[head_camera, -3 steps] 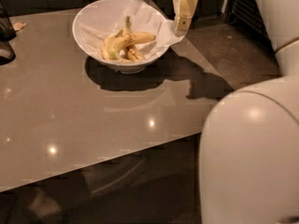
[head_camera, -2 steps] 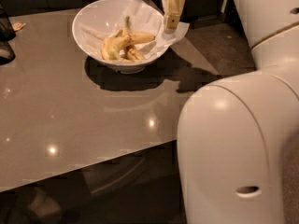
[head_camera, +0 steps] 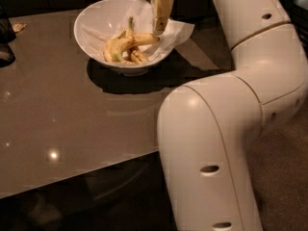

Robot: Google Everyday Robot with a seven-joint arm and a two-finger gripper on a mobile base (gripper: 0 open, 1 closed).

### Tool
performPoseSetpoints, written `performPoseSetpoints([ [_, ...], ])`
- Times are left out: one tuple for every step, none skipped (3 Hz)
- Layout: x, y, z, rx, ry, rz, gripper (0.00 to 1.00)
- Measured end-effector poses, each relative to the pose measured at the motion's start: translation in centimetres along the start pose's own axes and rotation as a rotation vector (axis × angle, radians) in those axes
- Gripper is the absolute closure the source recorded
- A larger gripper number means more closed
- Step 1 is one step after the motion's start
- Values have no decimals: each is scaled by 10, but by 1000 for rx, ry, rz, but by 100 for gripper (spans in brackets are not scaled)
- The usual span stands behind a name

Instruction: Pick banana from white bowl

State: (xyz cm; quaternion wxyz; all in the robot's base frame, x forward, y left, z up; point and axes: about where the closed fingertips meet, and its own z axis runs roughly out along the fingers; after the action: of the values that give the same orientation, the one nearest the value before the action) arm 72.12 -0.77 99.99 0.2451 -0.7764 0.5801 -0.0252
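The white bowl [head_camera: 94, 18] stands on the brown table at the back centre, lined with crumpled white paper [head_camera: 179, 31] that spills over its right rim. Several bananas lie in it. The banana [head_camera: 117, 46] is the long curved one, its thin stem pointing up toward the bowl's back. Shorter brown-marked bananas [head_camera: 139, 56] lie beside it. My gripper [head_camera: 161, 18] hangs just above the bowl's right inner side, close to the right end of the bananas and apart from them. It holds nothing that I can see.
My white arm [head_camera: 216, 129] fills the right foreground and hides the table's right part. Dark objects [head_camera: 5, 37] stand at the table's far left edge, with a small scrap [head_camera: 18, 27] near them. The table's front edge [head_camera: 72, 182] runs across the lower left.
The gripper has moved left, from beside the bowl's right rim to over its right inner side. The arm has swung left and farther from the camera. The bananas have not moved.
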Motion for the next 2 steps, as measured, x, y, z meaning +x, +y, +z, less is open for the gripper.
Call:
performPoseSetpoints([
  [-5,-5,12,-6,-17,-7,14],
  [-5,-7,23,-15,-19,-3,31],
])
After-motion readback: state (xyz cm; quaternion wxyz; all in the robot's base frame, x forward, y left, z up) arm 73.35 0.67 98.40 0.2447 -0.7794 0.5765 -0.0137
